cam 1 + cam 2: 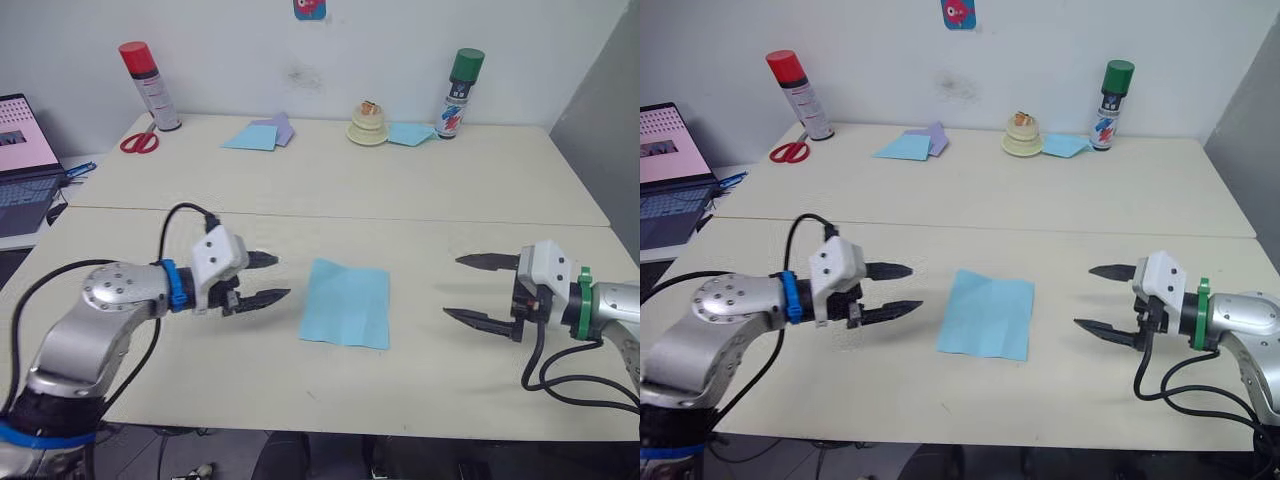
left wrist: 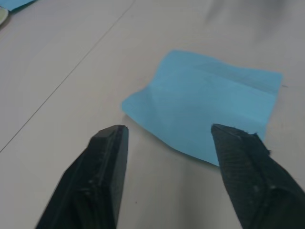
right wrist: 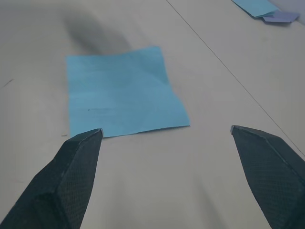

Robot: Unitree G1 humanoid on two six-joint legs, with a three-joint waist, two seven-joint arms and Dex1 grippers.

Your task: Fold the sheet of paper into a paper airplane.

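The sheet of paper [image 1: 347, 302] lies flat on the table between both arms, light blue with faint creases; it also lies ahead of the fingers in the wrist views [image 2: 205, 105] [image 3: 121, 90]. My left gripper [image 1: 271, 278] hovers just left of the sheet's left edge, open and holding nothing. To the right of the sheet, a hand's width from its right edge, my right gripper [image 1: 464, 288] is wide open and holds nothing. Neither gripper touches the paper. No paper airplane is in view.
At the table's far edge stand a red-capped spray can [image 1: 150, 86], red scissors [image 1: 139, 141], a light-blue sheet [image 1: 251, 138] over a lilac sheet [image 1: 279, 127], a cream cake-like ornament [image 1: 368, 125], another blue sheet [image 1: 411, 134] and a green-capped can [image 1: 457, 94]. A laptop [image 1: 25, 160] sits far left.
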